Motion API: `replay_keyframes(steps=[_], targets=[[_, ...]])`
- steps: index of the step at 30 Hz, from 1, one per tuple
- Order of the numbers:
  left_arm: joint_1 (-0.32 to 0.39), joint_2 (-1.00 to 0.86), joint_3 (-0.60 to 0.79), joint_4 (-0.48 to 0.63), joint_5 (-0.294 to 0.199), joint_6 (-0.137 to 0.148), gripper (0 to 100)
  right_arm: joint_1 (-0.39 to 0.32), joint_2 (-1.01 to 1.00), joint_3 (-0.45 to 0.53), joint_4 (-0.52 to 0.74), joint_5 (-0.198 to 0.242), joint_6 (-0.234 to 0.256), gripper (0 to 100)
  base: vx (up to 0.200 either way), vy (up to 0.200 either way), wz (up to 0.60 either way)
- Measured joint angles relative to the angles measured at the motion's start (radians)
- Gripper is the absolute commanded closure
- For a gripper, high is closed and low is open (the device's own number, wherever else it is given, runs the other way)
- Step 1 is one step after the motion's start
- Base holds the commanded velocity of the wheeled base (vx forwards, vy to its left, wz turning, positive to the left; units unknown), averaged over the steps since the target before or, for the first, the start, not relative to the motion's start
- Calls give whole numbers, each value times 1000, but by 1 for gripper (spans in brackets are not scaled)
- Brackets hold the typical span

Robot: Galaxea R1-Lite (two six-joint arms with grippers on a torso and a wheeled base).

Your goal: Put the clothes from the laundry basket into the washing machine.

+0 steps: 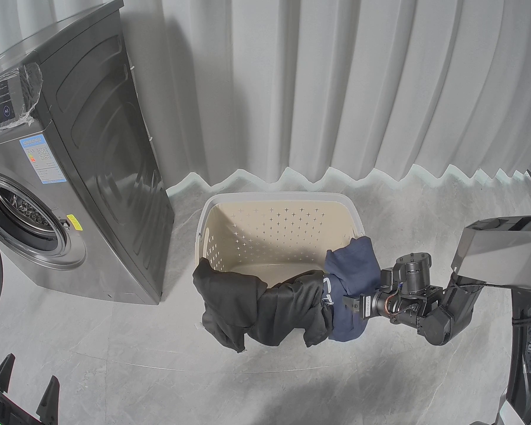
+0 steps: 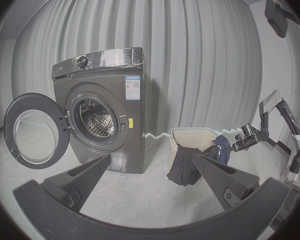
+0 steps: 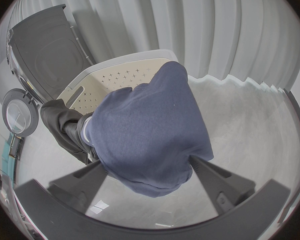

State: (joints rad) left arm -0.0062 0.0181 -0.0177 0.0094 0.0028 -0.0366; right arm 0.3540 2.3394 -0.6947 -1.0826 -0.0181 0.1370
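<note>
- Clothes?
- A black top (image 1: 259,308) and navy top (image 1: 354,267) drape the basket (image 1: 277,198) at its near rim. The right gripper (image 1: 349,306) has its fingers spread around the navy top. The left gripper (image 1: 30,370) is spread too, high over the floor (image 1: 159,373).
- And the washer (image 1: 100,149)?
- Its door (image 2: 33,130) is open. It stands well left of the basket.

The floor (image 1: 336,379) is pale grey stone-look tile with faint veining and thin seams. A dark grey front-loading washing machine (image 1: 100,166) stands on it at the left, its round door (image 2: 33,130) swung open just above the tiles. Just beside the machine, to its right, a cream laundry basket (image 1: 277,197) with a grey rim sits on the floor. Behind both, the white curtain (image 1: 336,60) comes down to the tiles in a wavy hem. Two small white patches (image 3: 98,206) lie on the floor in front of the basket.
</note>
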Motion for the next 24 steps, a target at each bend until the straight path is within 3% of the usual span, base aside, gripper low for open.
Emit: replay_keyframes(steps=[13, 24], targets=[[0, 0, 0, 0, 0, 0, 0, 3, 5, 1, -17, 3, 23, 100, 0, 0, 0], [0, 0, 0, 0, 0, -1, 0, 34, -126, 127, -70, -3, 57, 100, 0, 0, 0]])
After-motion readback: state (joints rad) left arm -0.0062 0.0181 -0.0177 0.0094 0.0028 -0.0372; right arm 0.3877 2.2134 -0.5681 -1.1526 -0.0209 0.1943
